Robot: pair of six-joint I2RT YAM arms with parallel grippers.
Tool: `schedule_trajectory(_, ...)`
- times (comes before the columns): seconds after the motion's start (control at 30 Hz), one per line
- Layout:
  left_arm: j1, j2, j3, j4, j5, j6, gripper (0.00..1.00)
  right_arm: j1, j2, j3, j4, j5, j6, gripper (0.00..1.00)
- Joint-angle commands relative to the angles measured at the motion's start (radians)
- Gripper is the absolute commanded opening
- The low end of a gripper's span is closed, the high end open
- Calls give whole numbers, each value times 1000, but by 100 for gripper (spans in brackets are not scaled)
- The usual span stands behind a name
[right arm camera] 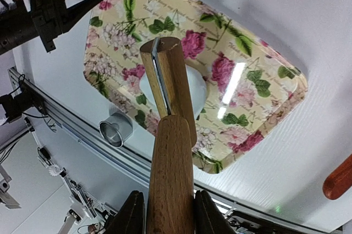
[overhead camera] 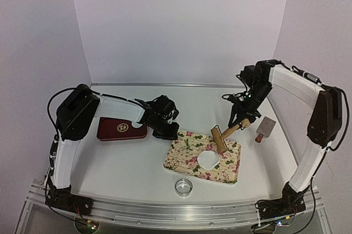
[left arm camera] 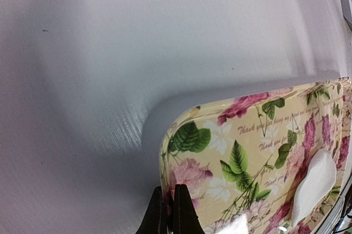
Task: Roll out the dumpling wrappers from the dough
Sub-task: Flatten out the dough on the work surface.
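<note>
A soft white round piece of dough (overhead camera: 208, 160) (right arm camera: 198, 89) (left arm camera: 314, 182) lies on a floral tray (overhead camera: 190, 157) (right arm camera: 258, 80) (left arm camera: 258, 135). My left gripper (overhead camera: 168, 133) (left arm camera: 168, 191) is shut on the rim at the tray's far left corner. My right gripper (overhead camera: 240, 124) (right arm camera: 168, 207) is shut on the handle of a wooden roller (overhead camera: 221, 138) (right arm camera: 166, 85). The roller's head hangs by the dough's far right side and hides its middle in the right wrist view. I cannot tell whether they touch. No dumpling wrappers are in view.
A shiny metal ring cutter (overhead camera: 183, 187) (right arm camera: 114, 131) stands in front of the tray near the table's front rail. A scraper with a wooden handle (overhead camera: 265, 128) (right arm camera: 338, 179) lies right of the tray. A dark red flat case (overhead camera: 121, 129) lies under the left arm.
</note>
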Motion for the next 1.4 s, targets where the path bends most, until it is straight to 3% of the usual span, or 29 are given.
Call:
schedule_trajectory(0.0,-6,36,10,-77,-4,35,0,42,19,12,-102,-67,-15,0)
schedule_trajectory(1.03,-6,57,21,-67,6,-5,0,165,262,-167,97,163,76,0)
schedule_trajectory(1.37,-3,19,-61,-68,-45,18,0,53,195,-232,74,264,72,0)
